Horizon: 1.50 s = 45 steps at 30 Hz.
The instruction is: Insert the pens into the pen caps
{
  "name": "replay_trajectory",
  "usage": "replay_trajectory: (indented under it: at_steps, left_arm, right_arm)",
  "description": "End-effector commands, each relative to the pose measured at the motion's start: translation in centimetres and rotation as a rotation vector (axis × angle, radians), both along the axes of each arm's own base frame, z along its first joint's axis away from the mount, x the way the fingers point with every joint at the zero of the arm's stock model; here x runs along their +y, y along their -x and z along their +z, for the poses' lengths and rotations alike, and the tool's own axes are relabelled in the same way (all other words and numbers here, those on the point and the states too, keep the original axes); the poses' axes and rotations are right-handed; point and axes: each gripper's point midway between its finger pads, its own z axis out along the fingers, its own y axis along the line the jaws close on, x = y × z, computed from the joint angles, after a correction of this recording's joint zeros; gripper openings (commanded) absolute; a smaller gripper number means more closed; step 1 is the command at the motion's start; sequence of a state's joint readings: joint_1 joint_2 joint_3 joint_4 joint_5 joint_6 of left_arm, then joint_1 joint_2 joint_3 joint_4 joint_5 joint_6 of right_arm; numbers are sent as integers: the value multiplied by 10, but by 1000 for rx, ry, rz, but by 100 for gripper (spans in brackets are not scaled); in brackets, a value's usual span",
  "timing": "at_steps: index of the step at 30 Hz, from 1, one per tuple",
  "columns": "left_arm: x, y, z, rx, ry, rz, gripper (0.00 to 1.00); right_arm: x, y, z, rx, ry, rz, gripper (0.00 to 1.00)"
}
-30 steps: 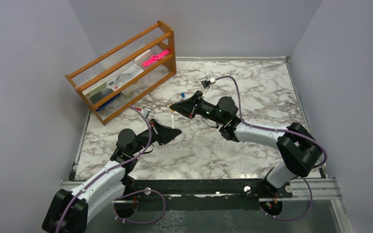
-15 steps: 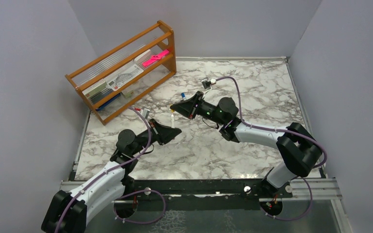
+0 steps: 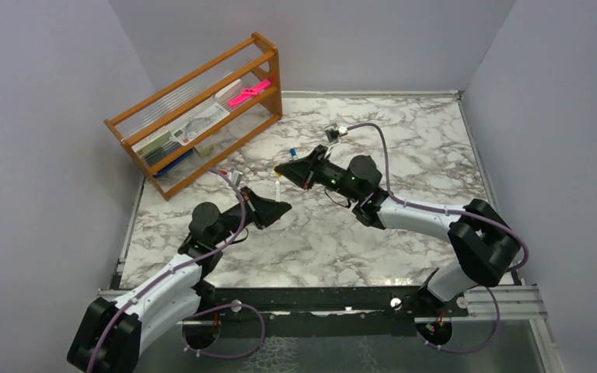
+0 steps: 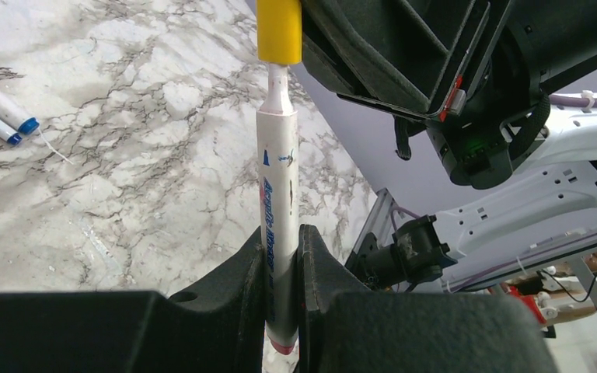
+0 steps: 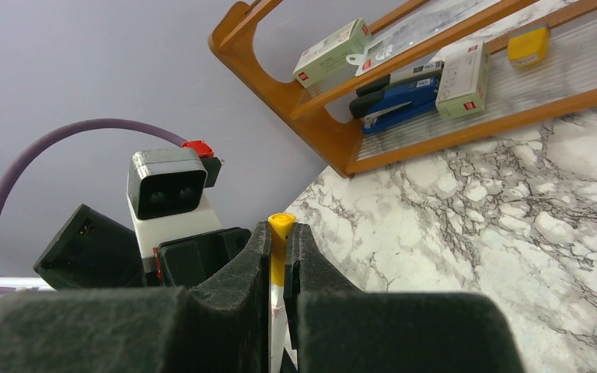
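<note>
My left gripper [image 4: 283, 256] is shut on a white-barrelled pen [image 4: 277, 194] with a red rear end, held upright. The pen's narrow tip end goes into the yellow cap [image 4: 279, 31]. My right gripper [image 5: 281, 233] is shut on that yellow cap [image 5: 280, 252], with the white barrel showing below it. In the top view the two grippers meet mid-table, left [image 3: 279, 207] and right [image 3: 281, 170], with the pen [image 3: 277, 189] between them. Two more white pens with blue ends [image 4: 1, 102] lie on the table. A small blue piece [image 3: 292, 152] lies beyond the grippers.
A wooden rack [image 3: 202, 109] stands at the back left with boxes, a blue stapler [image 5: 400, 105] and a flat pink object [image 3: 249, 92]. The marble table [image 3: 404, 148] is walled on three sides. The left wrist camera [image 5: 167, 194] sits close behind the cap.
The left gripper has shifted slightly at the same height, with pen and cap held much as before. The right gripper has shifted a little to the right.
</note>
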State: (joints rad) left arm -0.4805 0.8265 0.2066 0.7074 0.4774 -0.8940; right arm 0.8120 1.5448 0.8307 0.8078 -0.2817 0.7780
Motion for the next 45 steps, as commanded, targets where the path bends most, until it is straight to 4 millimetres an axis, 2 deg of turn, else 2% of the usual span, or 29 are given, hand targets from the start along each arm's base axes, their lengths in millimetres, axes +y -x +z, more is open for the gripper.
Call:
replay_trajectory:
  at_steps: [1,15,24,29,36,40,43,45]
  left_arm:
    - [7,-23,48,-134,56,105,0]
    - [8,-26,58,-152,79,117,0]
    - [6,-27,51,-131,78,107,0]
    - [5,-27,53,-137,78,108,0]
    - [6,-33,57,-147,74,127,0]
    - [7,-39,69,-178,80,151,0]
    - [11,-42,76,-233,62,179,0]
    - [12,-41,74,-277,28,180,0]
  right_arm:
    - [1,8,-28,38,90,10,2]
    - [10,7,-32,39,72,23,2]
    - [13,8,-31,61,47,35,2]
    - [14,8,-30,57,49,40,1]
    - [10,19,-42,78,58,53,1]
    - [6,26,-47,87,65,63,1]
    - [5,30,-43,73,57,75,1]
    - [5,33,-36,48,52,94,2]
